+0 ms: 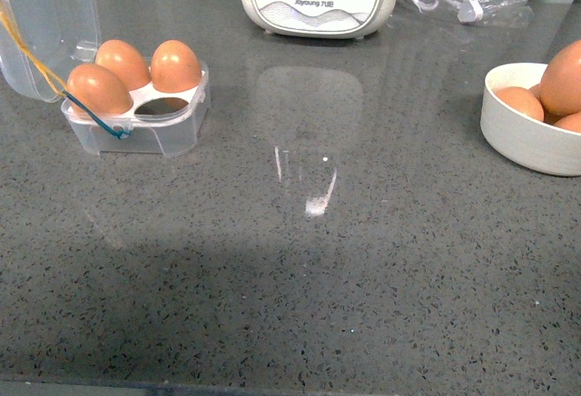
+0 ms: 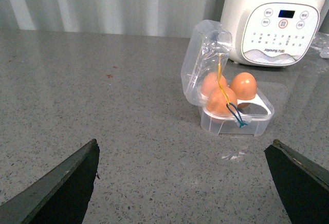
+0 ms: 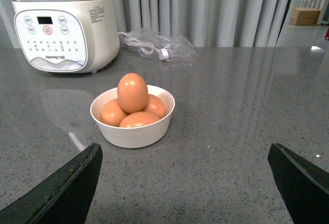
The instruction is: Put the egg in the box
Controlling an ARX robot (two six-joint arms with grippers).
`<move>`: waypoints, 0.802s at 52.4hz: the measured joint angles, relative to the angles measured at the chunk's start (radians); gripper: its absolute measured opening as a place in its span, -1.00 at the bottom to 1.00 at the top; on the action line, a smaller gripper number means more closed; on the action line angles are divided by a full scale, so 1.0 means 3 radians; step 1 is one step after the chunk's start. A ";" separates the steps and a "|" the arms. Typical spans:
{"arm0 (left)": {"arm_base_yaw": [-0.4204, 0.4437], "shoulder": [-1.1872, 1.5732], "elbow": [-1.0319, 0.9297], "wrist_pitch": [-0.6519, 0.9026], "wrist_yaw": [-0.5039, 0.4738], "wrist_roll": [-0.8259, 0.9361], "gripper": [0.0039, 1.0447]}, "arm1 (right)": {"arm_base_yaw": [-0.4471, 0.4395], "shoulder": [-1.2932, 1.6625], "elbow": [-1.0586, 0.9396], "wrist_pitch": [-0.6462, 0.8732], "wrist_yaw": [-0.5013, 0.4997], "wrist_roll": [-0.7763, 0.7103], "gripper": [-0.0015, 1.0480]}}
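box (image 1: pixel 168 133) sat lid-up on the worktop (image 1: pixel 363 278), three eggs (image 1: pixel 175 64) in, the egg (image 3: pixel 132 92) perched atop the pile in the white bowl (image 3: pixel 134 136), left end effector (image 2: pixel 183 147) and right end effector (image 3: pixel 185 147) both gaped wide, empty

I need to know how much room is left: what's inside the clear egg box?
Three brown eggs sit in the box; its fourth hole, front right, is empty. The white tray hides their undersides.
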 joint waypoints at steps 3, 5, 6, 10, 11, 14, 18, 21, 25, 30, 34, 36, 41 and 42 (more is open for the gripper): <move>0.0000 0.0000 0.0000 0.0000 0.0001 0.0000 0.88 | 0.0000 0.0000 0.0000 0.0000 0.0000 0.0000 0.87; 0.0000 0.0000 0.0000 0.0000 0.0000 0.0001 0.88 | 0.0000 0.0000 0.0000 0.0000 0.0000 0.0000 0.87; 0.0000 0.0000 0.0000 0.0000 0.0001 0.0000 0.88 | 0.0000 0.0000 0.0000 0.0000 0.0000 0.0000 0.87; 0.0000 0.0000 0.0000 0.0000 0.0000 0.0000 0.88 | 0.0000 0.0000 0.0000 0.0000 0.0000 0.0000 0.87; 0.0000 0.0000 0.0000 0.0000 0.0001 0.0000 0.88 | 0.0000 0.0000 0.0000 0.0000 0.0000 0.0000 0.87; 0.0000 0.0000 0.0000 0.0000 0.0000 0.0000 0.88 | 0.0000 0.0000 0.0000 0.0000 0.0000 0.0000 0.87; 0.0000 0.0000 0.0000 0.0000 0.0000 0.0000 0.88 | 0.0000 0.0000 0.0000 0.0000 0.0000 0.0000 0.87; 0.0000 0.0000 0.0000 0.0000 0.0000 0.0000 0.88 | 0.0000 0.0000 0.0000 0.0000 0.0000 0.0000 0.87; 0.0000 0.0000 0.0000 0.0000 0.0001 0.0000 0.88 | 0.0000 0.0000 0.0000 0.0000 0.0000 0.0000 0.87; 0.0000 0.0000 0.0000 0.0000 0.0000 0.0000 0.88 | 0.0000 0.0000 0.0000 0.0000 0.0000 0.0000 0.87; 0.0000 0.0000 0.0000 0.0000 0.0001 0.0000 0.88 | 0.0000 0.0000 0.0000 0.0000 0.0000 0.0000 0.87; 0.0000 0.0000 0.0000 0.0000 0.0000 0.0000 0.88 | 0.0000 0.0000 0.0000 0.0000 0.0000 0.0000 0.87; 0.0000 0.0000 0.0000 0.0000 0.0000 0.0000 0.88 | 0.0000 0.0000 0.0000 0.0000 0.0000 0.0000 0.87; 0.0000 0.0000 0.0000 0.0000 0.0000 0.0000 0.88 | 0.0000 0.0000 0.0000 0.0000 0.0000 0.0000 0.87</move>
